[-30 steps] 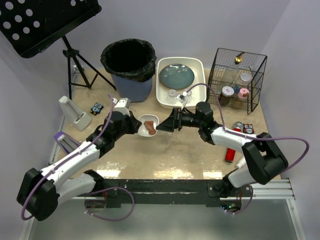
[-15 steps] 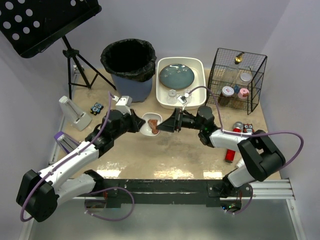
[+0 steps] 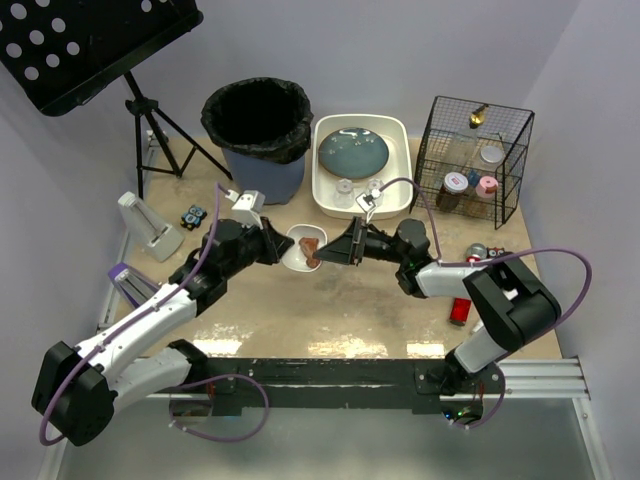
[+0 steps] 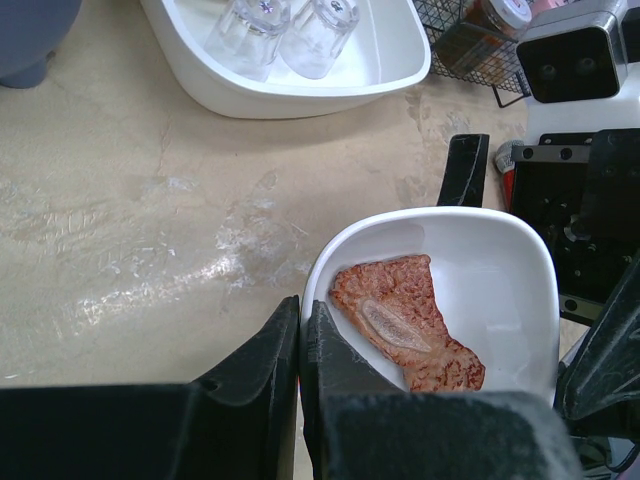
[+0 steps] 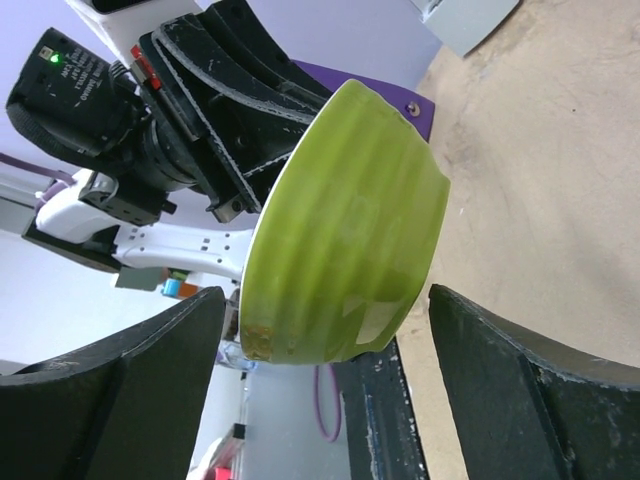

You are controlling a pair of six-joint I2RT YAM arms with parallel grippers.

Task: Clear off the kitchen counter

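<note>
1. On the left, our left gripper (image 4: 300, 335) has its fingers pressed together on the near rim of the small ceramic bowl, white inside and ribbed green outside (image 4: 490, 285). It holds the bowl tipped and, as far as we can judge, well above the surface.
2. The beige, stone-mottled kitchen counter (image 3: 340, 310) lies beneath both arms. The bowl hangs over its middle, in front of the blue bin lined with a black bag (image 3: 258, 120).
3. In the bowl lies a flat brown slab of meat (image 4: 405, 320), resting against the lower wall (probably a toy, though we cannot tell).
4. To the right, our right gripper (image 3: 335, 245) faces the bowl with its fingers spread wide. One finger stands on each side of the green wall, and neither touches it.
5. We read this as a handover, and here is how we would do it well:
   - Centre the green wall between the spread fingers before closing them.
   - Close them low on the body, not on the flared lip, because the glaze looks slippery and the wall tapers.
   - Keep the rim pinch on until the new grip is firm.
   - Avoid tipping the bowl further, so that the meat does not slide out.
6. Further right, the white rectangular plastic tub (image 3: 318, 170) already holds a plate and glasses, so it looks like the likely home for the bowl.
</note>
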